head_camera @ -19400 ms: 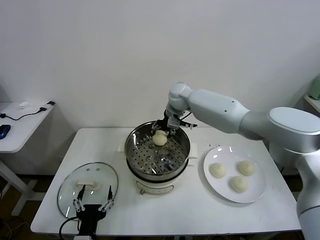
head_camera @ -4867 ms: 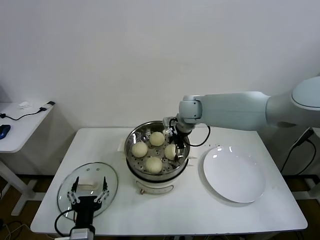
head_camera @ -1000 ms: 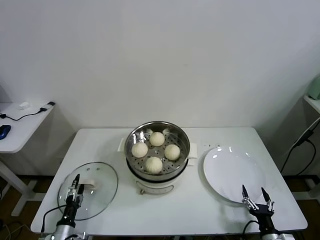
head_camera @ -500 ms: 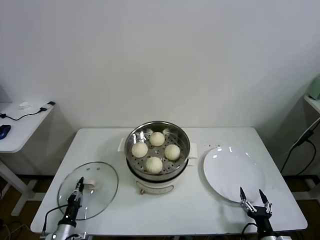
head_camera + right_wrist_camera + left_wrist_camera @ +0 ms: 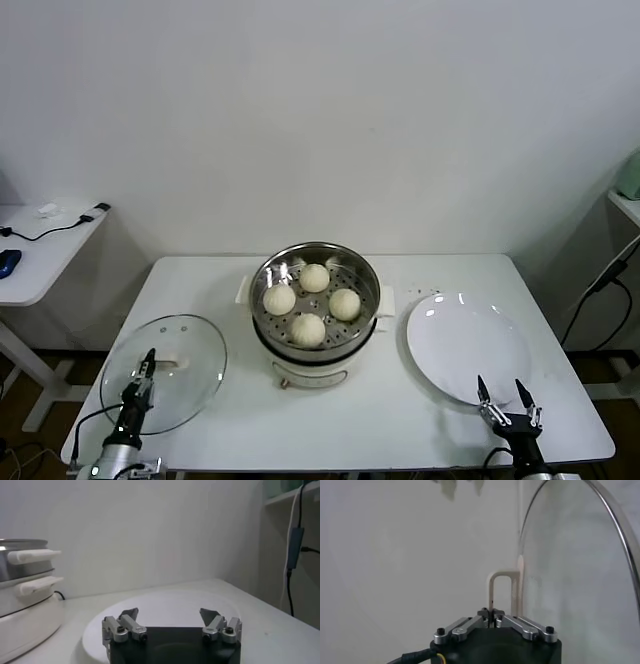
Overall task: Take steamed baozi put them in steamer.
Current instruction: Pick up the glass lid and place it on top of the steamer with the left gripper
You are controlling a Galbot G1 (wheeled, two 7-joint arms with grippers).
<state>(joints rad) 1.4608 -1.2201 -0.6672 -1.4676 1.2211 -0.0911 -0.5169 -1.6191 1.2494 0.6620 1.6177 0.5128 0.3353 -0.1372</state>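
The left gripper [image 5: 146,364] is sitting low at the table's [image 5: 400,420] front-left corner, its arm reaching up from below the front edge, and its fingers are pinched together on the glass lid's [image 5: 165,370] white handle [image 5: 503,592] — the left wrist view shows the handle standing just past the closed tips, with the lid's metal rim curving away beside it. The right gripper [image 5: 502,394] is waiting at the front-right edge, pointing toward the empty white plate [image 5: 468,345], its two fingers spread wide apart and holding nothing. Four steamed baozi [image 5: 311,299] are lying inside the steamer [image 5: 315,310] at the table's middle, spaced apart on its perforated tray — one toward the back, one at the front and one to each side. There is one lid, one plate and one steamer on the table.
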